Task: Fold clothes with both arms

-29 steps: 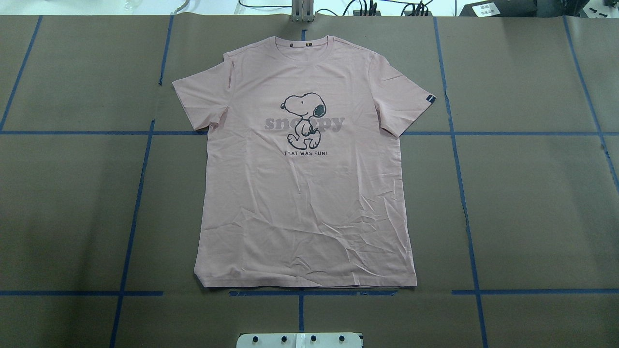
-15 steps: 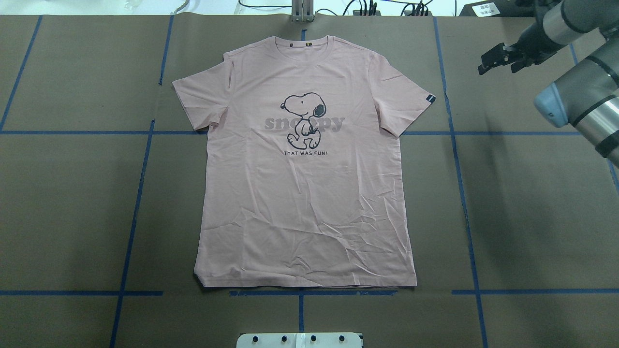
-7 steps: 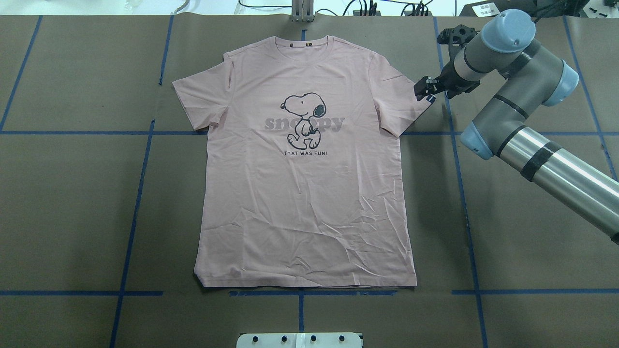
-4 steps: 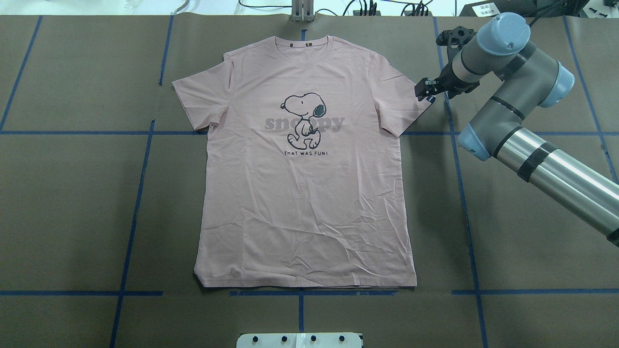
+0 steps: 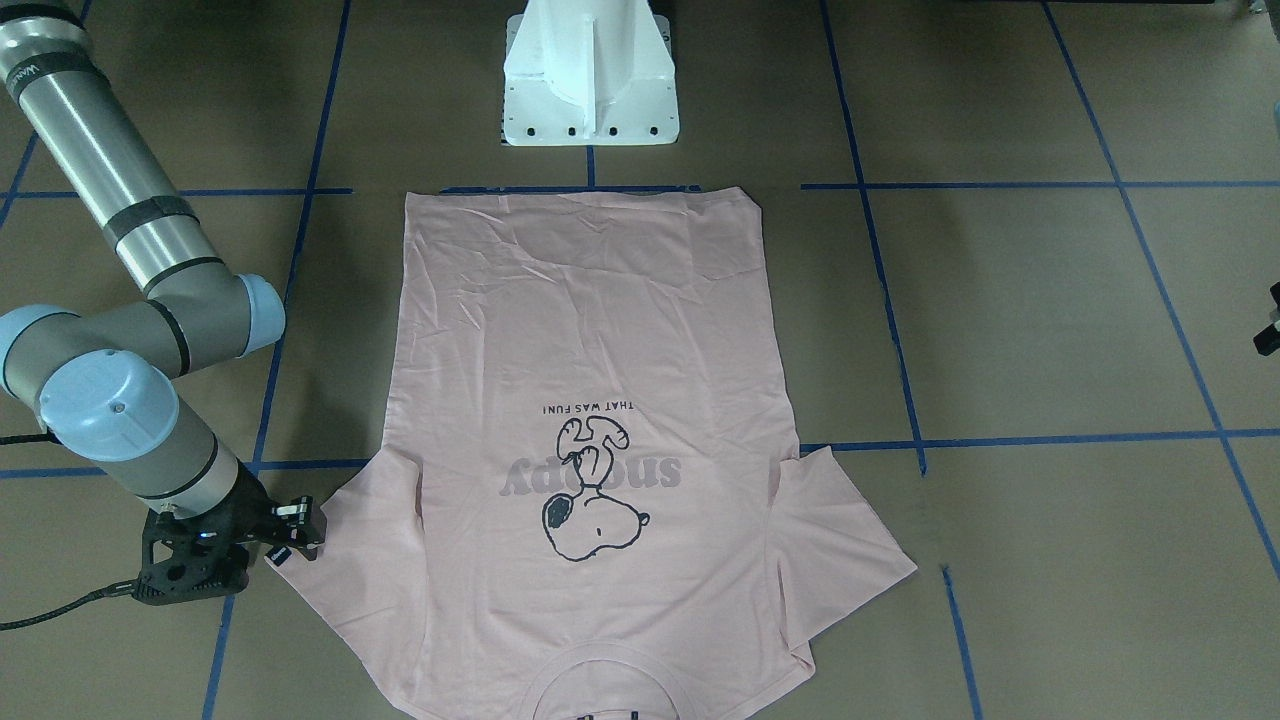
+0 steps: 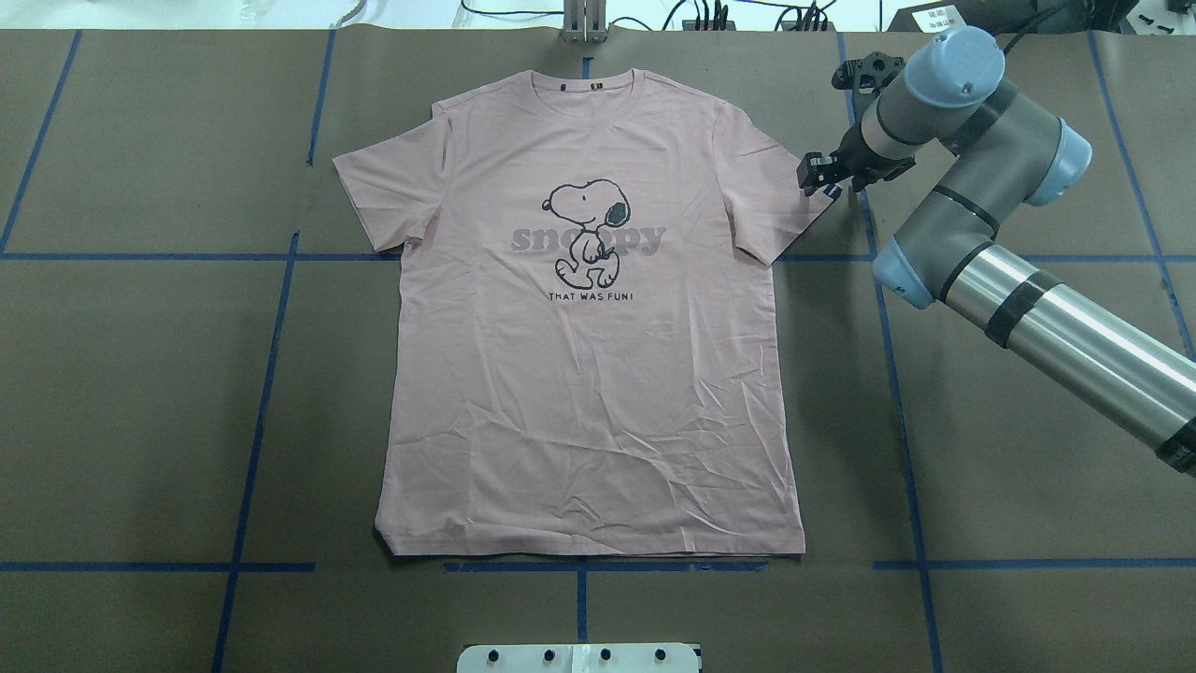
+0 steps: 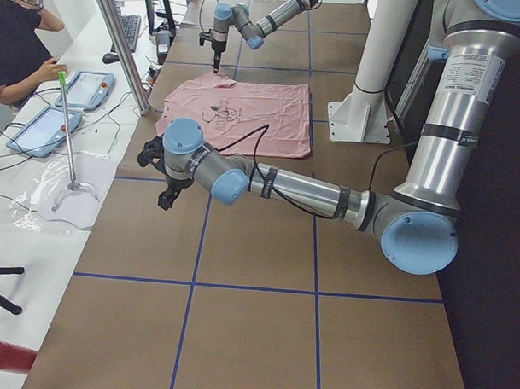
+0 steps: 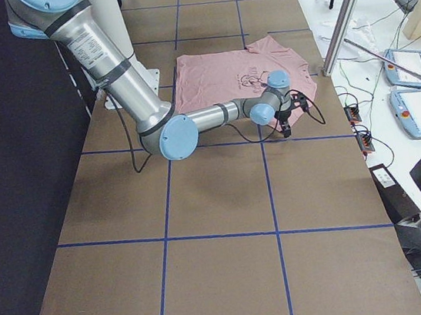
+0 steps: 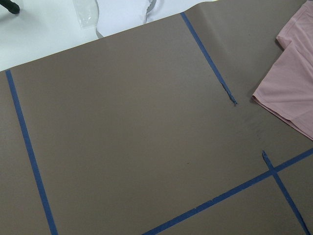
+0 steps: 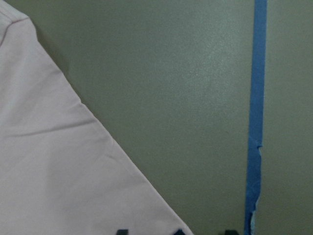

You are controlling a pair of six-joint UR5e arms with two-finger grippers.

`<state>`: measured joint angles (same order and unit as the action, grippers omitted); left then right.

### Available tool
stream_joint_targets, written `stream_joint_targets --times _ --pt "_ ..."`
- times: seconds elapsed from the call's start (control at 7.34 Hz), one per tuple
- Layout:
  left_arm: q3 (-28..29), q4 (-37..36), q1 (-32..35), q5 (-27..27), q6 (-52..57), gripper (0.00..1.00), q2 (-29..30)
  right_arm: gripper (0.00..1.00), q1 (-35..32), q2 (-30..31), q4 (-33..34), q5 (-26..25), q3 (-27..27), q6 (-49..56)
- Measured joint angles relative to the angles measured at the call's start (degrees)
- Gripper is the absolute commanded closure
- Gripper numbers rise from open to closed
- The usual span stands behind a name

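T-shirt [image 6: 598, 374] on brown, blue-taped tabletop [image 6: 131, 402]; tablets [image 7: 44, 131], seemingly, alongside.

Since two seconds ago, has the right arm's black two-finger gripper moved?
Yes. The right arm's black gripper crossed the vertical blue tape line leftward, reaching the sleeve of the pale pink T-shirt.

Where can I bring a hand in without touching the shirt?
Brown paper on the robot's left, beyond the left sleeve of the T-shirt, is bare. So is the strip between hem and white base plate. Crowded at the right sleeve, by the right gripper.
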<state>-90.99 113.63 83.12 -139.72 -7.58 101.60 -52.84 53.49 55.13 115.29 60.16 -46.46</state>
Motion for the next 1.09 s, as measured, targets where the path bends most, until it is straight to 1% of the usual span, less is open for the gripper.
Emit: stream_joint_targets --times 0.14,0.54,0.95,1.09 --pt "0.0 0.0 0.2 -0.8 0.0 0.0 0.0 1.0 0.0 0.0 0.0 0.0 0.0 0.5" --pt "0.2 -0.1 0.5 -2.6 -0.1 0.0 0.0 1.0 -0.1 0.0 -0.4 0.0 0.9 1.1" --pt "0.4 -0.1 0.5 -2.7 -0.1 0.0 0.0 1.0 -0.2 -0.5 -0.5 0.2 6.6 0.7" --pt "0.4 -0.1 0.6 -2.7 -0.1 0.0 0.0 1.0 0.5 -1.6 -0.5 0.2 8.1 0.6"
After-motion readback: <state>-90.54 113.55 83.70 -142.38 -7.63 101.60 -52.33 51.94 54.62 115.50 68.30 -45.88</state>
